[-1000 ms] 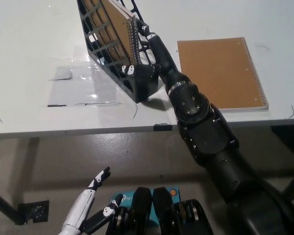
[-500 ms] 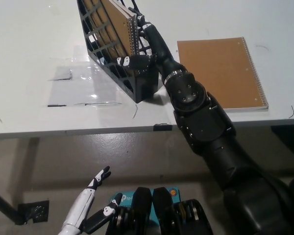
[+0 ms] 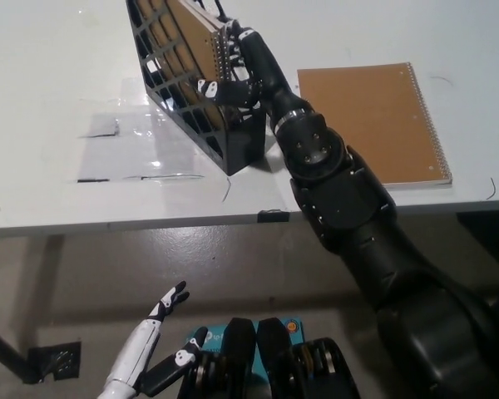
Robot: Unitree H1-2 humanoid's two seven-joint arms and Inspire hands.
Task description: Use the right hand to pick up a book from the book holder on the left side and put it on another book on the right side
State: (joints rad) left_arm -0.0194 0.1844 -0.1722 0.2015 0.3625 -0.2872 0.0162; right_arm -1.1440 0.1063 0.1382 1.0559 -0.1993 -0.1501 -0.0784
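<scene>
A black wire book holder [image 3: 233, 143] stands on the white table [image 3: 66, 66] at upper middle, tilted, with a brown spiral-bound book [image 3: 198, 37] upright inside it. My black right hand [image 3: 239, 68] is at the book's spiral edge, fingers curled around it, thumb on the holder side. It looks closed on the book, which still sits in the holder. A second brown spiral notebook [image 3: 368, 120] lies flat on the table to the right. My white left hand [image 3: 154, 349] rests low at the lower left, below the table, fingers apart.
Clear tape patches [image 3: 121, 145] mark the table left of the holder. The table's front edge [image 3: 150, 220] runs across the middle, with floor below it. A small black clip [image 3: 270, 217] sits on that edge.
My right hand has slid up along the book's spiral edge and closed its fingers around it. The picture has shifted slightly left. The left hand has stayed put.
</scene>
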